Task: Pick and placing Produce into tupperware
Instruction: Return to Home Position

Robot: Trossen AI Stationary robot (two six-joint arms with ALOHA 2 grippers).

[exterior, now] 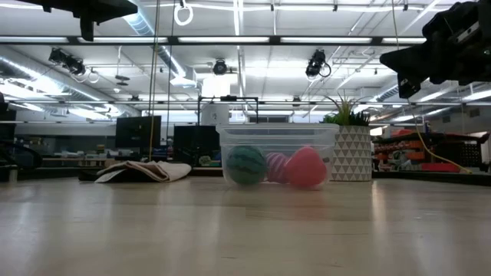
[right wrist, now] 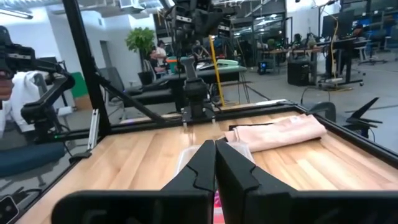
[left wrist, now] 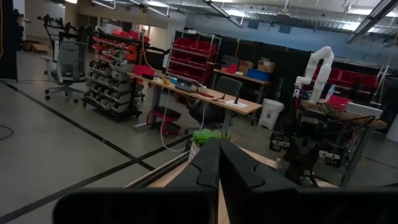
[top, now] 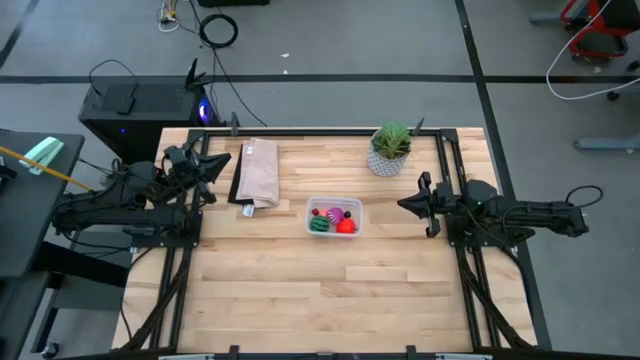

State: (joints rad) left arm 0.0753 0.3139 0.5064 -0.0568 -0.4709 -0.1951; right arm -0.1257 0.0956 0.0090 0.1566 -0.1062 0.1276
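The clear tupperware tub (top: 335,216) rests by its base on the table's middle and holds the produce: a green striped ball (exterior: 245,165), a purple-pink ball (exterior: 278,167) and a red lumpy piece (exterior: 306,167). In the high view the green ball (top: 319,225) and red piece (top: 346,226) lie in the tub's near half. My left gripper (top: 222,163) waits shut at the table's left edge, raised above the wood. My right gripper (top: 406,204) waits shut at the right edge, pointing toward the tub (right wrist: 239,149).
A folded pinkish cloth (top: 256,174) lies flat left of the tub, toward the far edge. A potted green plant (top: 389,150) in a white patterned pot stands at the far right. Bare wood spreads across the near half of the table (top: 320,300).
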